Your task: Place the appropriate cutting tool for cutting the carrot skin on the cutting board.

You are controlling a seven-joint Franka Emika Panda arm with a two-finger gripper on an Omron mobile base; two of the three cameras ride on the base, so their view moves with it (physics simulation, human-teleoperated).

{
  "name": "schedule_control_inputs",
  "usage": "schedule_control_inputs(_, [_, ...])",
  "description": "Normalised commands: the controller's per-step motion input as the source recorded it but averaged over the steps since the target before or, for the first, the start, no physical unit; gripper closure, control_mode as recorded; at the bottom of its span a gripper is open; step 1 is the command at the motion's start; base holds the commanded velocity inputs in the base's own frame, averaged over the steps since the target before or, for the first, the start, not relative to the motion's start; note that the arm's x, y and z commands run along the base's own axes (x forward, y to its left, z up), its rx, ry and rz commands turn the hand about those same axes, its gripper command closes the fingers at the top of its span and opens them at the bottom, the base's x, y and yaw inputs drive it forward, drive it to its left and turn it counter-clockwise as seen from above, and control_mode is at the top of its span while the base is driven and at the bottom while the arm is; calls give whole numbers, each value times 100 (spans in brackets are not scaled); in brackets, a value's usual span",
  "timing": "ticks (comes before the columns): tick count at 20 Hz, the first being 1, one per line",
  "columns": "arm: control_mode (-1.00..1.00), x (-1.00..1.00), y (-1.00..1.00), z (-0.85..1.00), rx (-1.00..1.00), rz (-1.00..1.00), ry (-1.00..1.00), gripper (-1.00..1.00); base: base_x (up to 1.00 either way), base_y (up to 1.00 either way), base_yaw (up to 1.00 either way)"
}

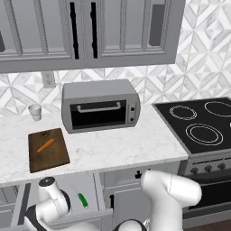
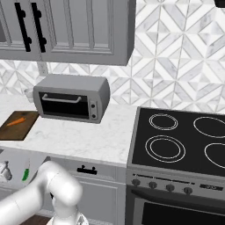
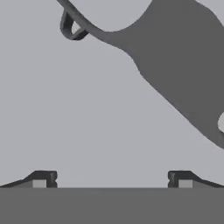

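Grey drawer floor faced by gripper, fingers held wide apart, nothing between, presumably for grasp. Peeler seen ahead, untouched. Carrot laid on board, awaiting peeler.

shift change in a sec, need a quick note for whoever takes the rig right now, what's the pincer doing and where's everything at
Pincer: open, holding nothing, reaching low into the open drawer below the counter.

Peeler: in the hand view it lies close ahead of the fingertips, on the drawer floor, not yet gripped.

Knife: green handle, also in the drawer; wrong tool, leave it.

Carrot: lying on the cutting board, which sits on the counter left of the toaster oven.

Done: drawer open, arm down inside it.

Left: close on the peeler, lift it out, set it on the board beside the carrot.
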Motion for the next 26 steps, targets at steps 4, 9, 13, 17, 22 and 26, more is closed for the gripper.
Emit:
schedule_control_inputs(4, [-100,-100,47,-18,0,0,0,-100,0,0,0])
schedule_control_inputs(9, [-100,-100,43,-26,0,0,0,-100,0,0,0])
schedule_control_inputs(13, [-100,-100,37,-25,0,0,0,-100,0,0,0])
schedule_control_inputs(17, [-100,-100,35,-24,0,0,0,-100,0,0,0])
schedule_control_inputs(22, [-100,-35,7,11,-1,0,-1,-100,0,0,0])
schedule_control_inputs(26, [-100,0,-23,74,0,0,-2,-100,0,0,0])
